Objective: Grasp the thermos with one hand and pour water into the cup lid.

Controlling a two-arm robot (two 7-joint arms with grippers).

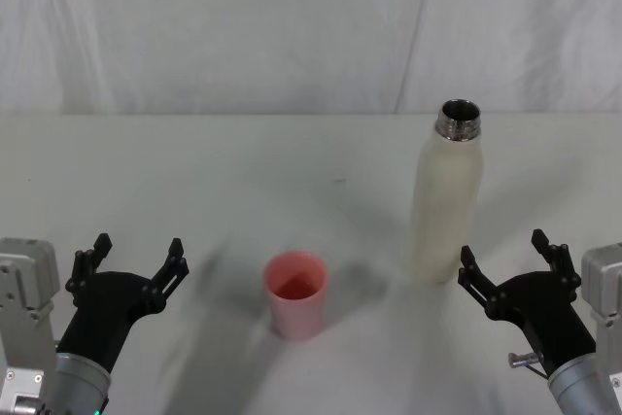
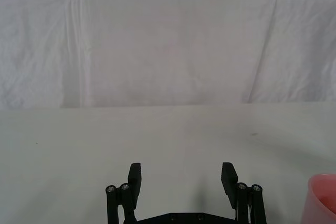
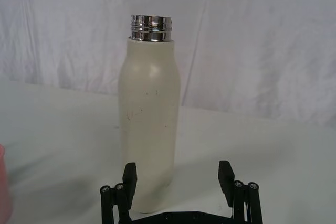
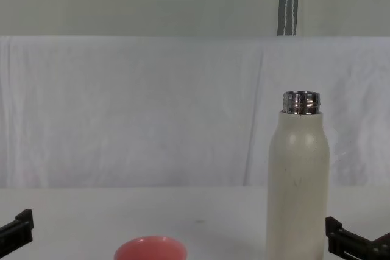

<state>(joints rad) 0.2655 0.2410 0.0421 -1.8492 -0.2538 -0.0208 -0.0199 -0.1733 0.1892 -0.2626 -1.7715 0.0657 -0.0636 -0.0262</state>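
The cream-white thermos (image 1: 447, 203) stands upright and uncapped at the right of the table, its steel neck open. The pink cup lid (image 1: 295, 294) sits upright to its left, nearer me. My right gripper (image 1: 502, 252) hovers open just in front of the thermos and slightly to its right, not touching it. In the right wrist view the thermos (image 3: 149, 129) rises just past the left finger of that open gripper (image 3: 177, 174). My left gripper (image 1: 139, 258) is open at the near left, apart from the cup lid (image 2: 323, 198). No water shows.
The white table (image 1: 243, 172) runs back to a white cloth backdrop (image 1: 292, 26). Bare surface lies between the cup lid and the left gripper, and behind both objects. In the chest view the thermos (image 4: 298, 187) towers over the cup lid (image 4: 149, 249).
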